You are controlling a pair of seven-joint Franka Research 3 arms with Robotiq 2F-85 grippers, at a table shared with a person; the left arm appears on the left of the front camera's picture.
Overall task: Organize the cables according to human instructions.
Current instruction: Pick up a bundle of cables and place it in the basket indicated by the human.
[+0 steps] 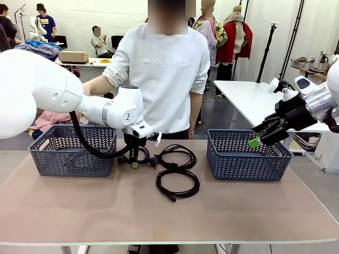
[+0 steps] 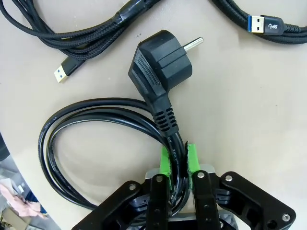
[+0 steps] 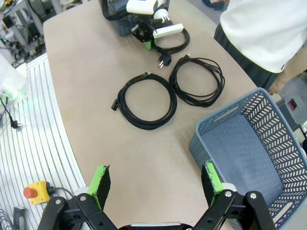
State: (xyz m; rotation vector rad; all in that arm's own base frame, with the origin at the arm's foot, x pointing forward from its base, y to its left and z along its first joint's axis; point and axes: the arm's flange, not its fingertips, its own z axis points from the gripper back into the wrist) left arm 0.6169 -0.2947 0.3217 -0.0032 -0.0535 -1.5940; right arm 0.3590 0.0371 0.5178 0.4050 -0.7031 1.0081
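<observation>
**A:** What is the left end effector (image 2: 179,160) doing?

**B:** It is down at the desk (image 1: 238,206), with its green pads pressed together on a black power cord (image 2: 96,109). The grip sits just behind the ribbed sleeve of the cord's plug (image 2: 160,62). From there the cord loops out to one side in several turns that lie on the desk. The plug is a round two-pin type and rests on its side just past the fingertips.

**A:** Where is that on the desk?

**B:** In the middle of the far half, in front of the person (image 1: 164,69) in the white sweater and just beside the left basket (image 1: 71,156).

**A:** What else is close by?

**B:** Two more coiled black cables. The far coil (image 3: 196,102) lies just beside the gripped cord, toward the right basket (image 1: 246,156). The near coil (image 3: 146,126) lies closer to the robot's edge, with its rim touching or almost touching the far coil. In the left wrist view, the cables near the plug are braided and end in USB plugs.

**A:** And the right end effector (image 3: 156,182)?

**B:** Its jaws are spread wide with nothing between them. It is up off the desk at the right side, by the near wall of the right basket. Bare desk shows between its fingers in its own wrist view, and the basket sits off to one side.

**A:** Are the two arms close together?

**B:** No, they are well apart. The coils lie between them, nearer the left one.
</observation>
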